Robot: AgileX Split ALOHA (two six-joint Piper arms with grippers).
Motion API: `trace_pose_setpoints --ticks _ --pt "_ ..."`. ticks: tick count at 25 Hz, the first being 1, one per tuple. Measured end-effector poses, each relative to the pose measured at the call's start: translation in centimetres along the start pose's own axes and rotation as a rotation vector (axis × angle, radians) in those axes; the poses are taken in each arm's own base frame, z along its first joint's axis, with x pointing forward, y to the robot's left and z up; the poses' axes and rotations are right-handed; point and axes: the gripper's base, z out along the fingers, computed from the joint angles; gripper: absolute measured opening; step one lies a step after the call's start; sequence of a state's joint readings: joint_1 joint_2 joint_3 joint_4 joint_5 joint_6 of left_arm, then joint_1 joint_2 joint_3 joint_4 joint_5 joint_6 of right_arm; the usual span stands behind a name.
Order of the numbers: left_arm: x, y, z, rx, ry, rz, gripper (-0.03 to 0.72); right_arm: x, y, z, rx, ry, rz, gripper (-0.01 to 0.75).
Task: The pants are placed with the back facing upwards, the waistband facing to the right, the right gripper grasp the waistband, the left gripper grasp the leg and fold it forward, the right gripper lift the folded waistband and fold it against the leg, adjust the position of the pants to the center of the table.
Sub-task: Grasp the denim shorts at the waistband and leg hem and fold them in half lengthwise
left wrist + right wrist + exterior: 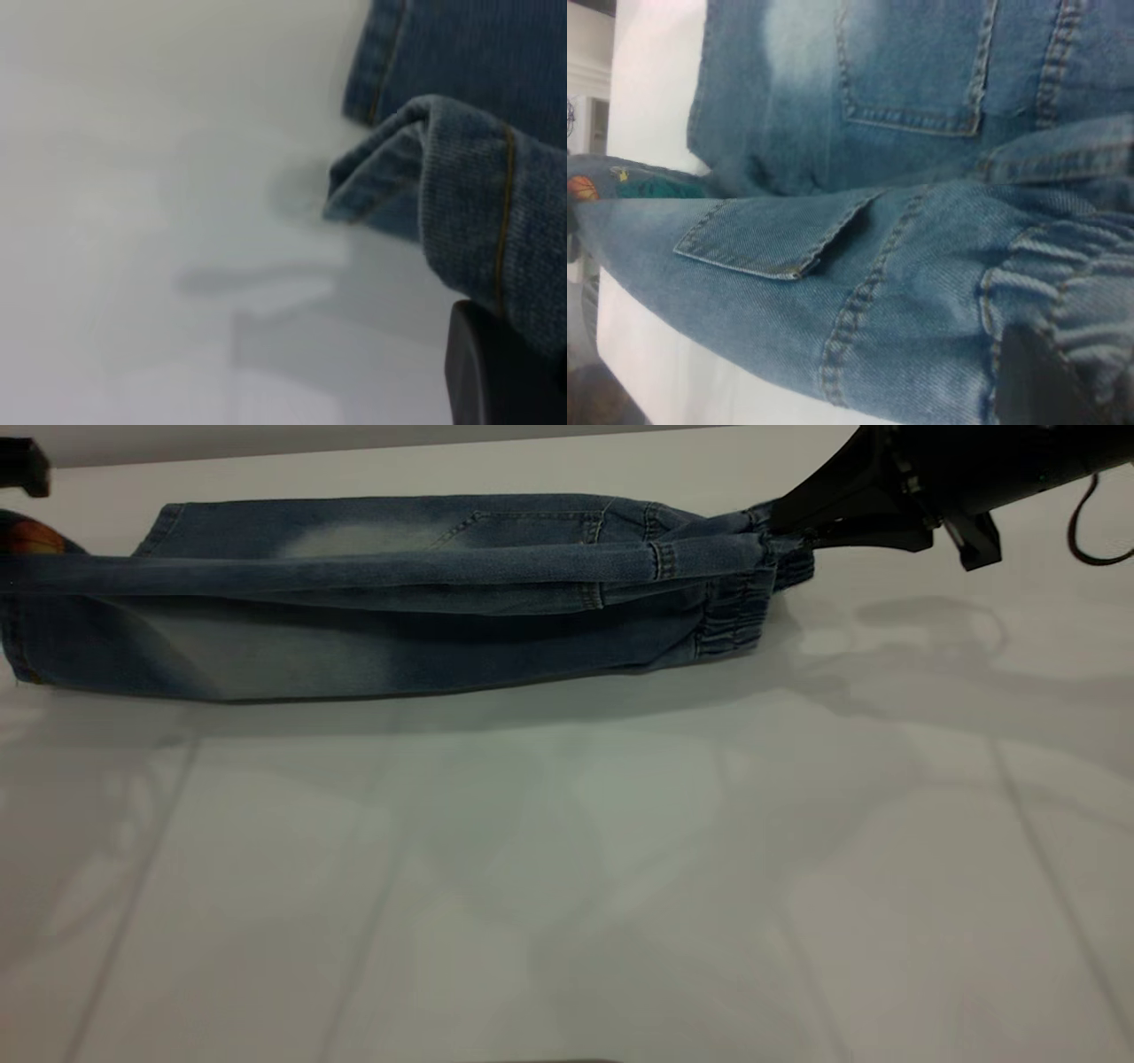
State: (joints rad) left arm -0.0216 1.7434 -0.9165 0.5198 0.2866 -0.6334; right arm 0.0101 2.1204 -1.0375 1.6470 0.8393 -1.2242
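The pants (399, 602) lie along the far side of the table (567, 886), left of its middle, with the waistband (740, 615) at the right end. The right gripper (784, 538) is clenched on the upper part of that puckered band and holds it raised, so that a taut denim ridge runs leftward above the flat part with its pale patch. In the left wrist view the left gripper (496, 372) has a rolled hem of the leg (478, 195) between its fingers, pinched and lifted off the table; a bit of orange print (31, 538) shows at the far left edge of the exterior view. The denim looks light and soft: it sags and creases between the 2 holds, so it should drape where it is laid, not hold a shape. The thick seams and the ridged elastic seem the surest grips, since the cloth there bunches and is less likely to slip; a pinch on flat cloth may take only 1 layer.
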Motion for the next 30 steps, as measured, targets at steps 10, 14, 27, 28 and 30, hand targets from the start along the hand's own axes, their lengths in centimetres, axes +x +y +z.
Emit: trace_pose_setpoints --ticks 10,14,27,28,30 --pt "-3.1 -1.3 4.4 0.023 -0.032 0.004 0.038 -3.9 -0.1 1.4 -0.018 -0.072 -0.06 0.037" --pt "-4.7 -1.8 5.2 0.03 -0.064 0.011 0.038 -5.3 -0.5 2.1 -0.015 -0.106 -0.065 0.037" --pt "-6.4 -4.2 9.0 0.093 -0.123 0.037 0.038 -7.9 -2.5 4.4 -0.025 -0.203 -0.002 0.039" --pt "-6.4 -4.3 9.3 0.094 -0.121 0.038 0.038 -8.0 -2.6 4.4 -0.02 -0.207 0.001 0.041" --pt "-6.2 -4.5 9.7 0.103 -0.122 0.041 0.038 -8.0 -2.7 4.4 -0.007 -0.212 0.002 0.054"
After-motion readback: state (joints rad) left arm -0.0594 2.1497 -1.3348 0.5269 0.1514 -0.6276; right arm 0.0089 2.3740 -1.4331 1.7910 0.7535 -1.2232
